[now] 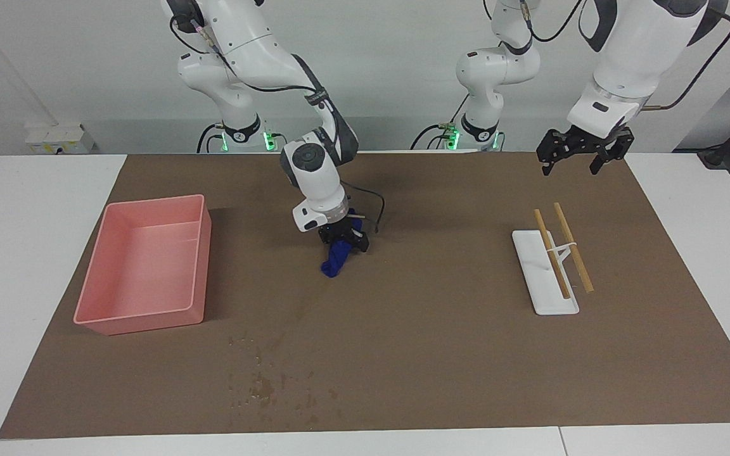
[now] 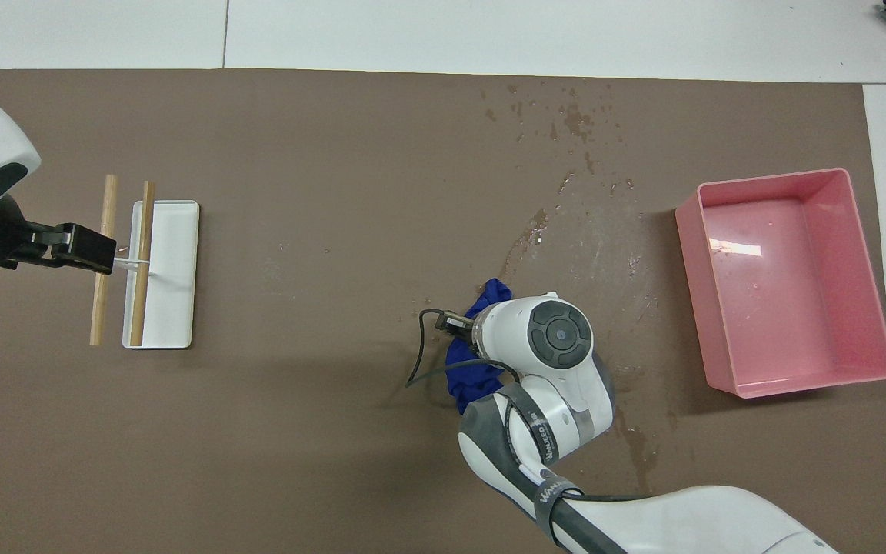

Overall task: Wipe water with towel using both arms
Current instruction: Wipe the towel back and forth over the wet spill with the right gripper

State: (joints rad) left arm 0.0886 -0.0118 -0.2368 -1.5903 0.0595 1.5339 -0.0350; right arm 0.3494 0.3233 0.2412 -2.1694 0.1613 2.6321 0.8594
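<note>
While my right gripper clamps bunched navy-blue soft towel at frame centre, press it flat, sweep through water droplets lower centre. Left gripper waits spread, upper right.
</note>
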